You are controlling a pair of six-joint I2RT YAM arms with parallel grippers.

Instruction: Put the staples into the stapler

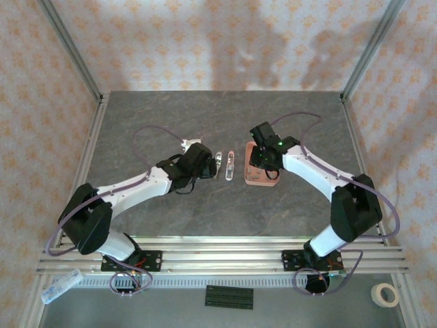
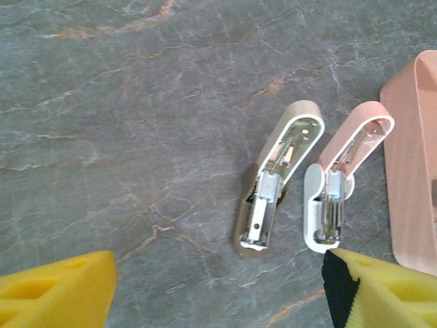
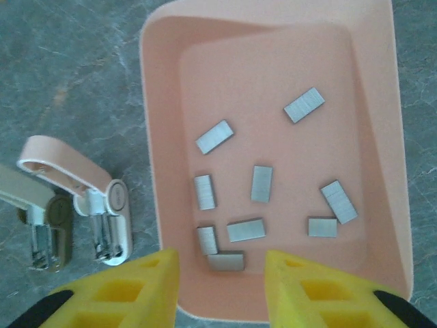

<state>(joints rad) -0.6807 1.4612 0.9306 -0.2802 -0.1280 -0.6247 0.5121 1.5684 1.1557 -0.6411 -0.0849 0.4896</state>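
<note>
Hovering over the salmon tray (image 3: 157, 137), the right claw (image 3: 222, 273) is released, its fingertips still well above the staples (image 3: 225, 261), so picking seems in hand and lowering to them comes next; the left claw (image 2: 218, 280), released, sits beside the opened pink stapler (image 2: 345, 178) on the tabletop (image 2: 102, 137).

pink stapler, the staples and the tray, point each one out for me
pink stapler (image 2: 333, 205), left wrist view, on its open metal magazine
staples (image 3: 261, 183), right wrist view, on one block mid-tray
tray (image 3: 273, 82), right wrist view, on bare floor near its far wall
</note>
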